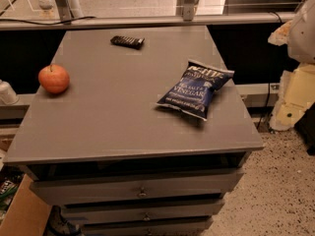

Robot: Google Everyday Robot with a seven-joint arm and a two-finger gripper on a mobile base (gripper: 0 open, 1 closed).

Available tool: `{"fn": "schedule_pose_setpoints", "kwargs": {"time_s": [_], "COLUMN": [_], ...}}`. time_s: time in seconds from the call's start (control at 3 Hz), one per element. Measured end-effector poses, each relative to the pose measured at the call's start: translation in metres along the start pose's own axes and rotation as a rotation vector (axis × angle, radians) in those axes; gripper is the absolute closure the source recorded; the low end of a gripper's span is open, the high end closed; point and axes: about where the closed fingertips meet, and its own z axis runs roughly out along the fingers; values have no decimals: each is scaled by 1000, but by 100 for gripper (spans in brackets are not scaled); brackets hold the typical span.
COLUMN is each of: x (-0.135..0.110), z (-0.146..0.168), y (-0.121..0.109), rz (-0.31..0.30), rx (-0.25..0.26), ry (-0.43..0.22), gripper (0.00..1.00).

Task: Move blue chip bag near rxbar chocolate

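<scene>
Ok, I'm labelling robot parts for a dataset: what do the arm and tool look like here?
Little shows: a pale grey-white, smooth, rounded shell of the arm at the upper right edge of the camera view. No cables or markings can be made out on it. The tool itself is out of view.

Gripper [302, 31] perhaps right of chip bag [194, 90]
</scene>
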Motion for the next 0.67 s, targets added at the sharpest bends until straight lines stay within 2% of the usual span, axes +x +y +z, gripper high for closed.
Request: {"fn": "schedule_pose_setpoints", "kwargs": {"time_s": [0.33, 0.67], "x": [0, -8], "z": [0, 13], "y": [0, -5], "rz": [0, 10], "rx": [0, 7], "ry": [0, -39], "gripper": [0, 0]}}
